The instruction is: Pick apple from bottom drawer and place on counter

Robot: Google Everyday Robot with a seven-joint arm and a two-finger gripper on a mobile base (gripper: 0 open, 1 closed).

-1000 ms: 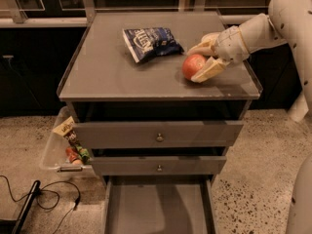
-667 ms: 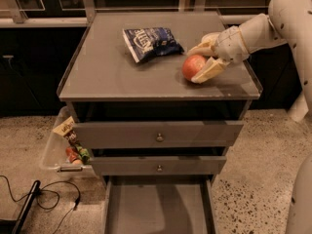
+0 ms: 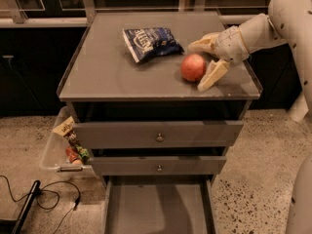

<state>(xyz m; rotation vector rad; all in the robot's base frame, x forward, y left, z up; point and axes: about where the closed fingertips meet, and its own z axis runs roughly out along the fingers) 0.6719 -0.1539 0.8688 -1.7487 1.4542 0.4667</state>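
- We see the broad flat grey counter (image 3: 105,69) on top of the drawer cabinet.
- Grey shallow bottom drawer (image 3: 156,209) is pulled out.
- White two-finger gripper (image 3: 197,67) sits over the counter's right side, fingers (image 3: 212,75) spread wide.
- Crumpled blue snack bag (image 3: 149,42) lies behind.
- Small round red apple (image 3: 192,68) rests on the counter, between the fingers.

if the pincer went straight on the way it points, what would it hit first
The apple: it sits on the counter between the fingers of the open pincer, right in its path, though depth is unclear.
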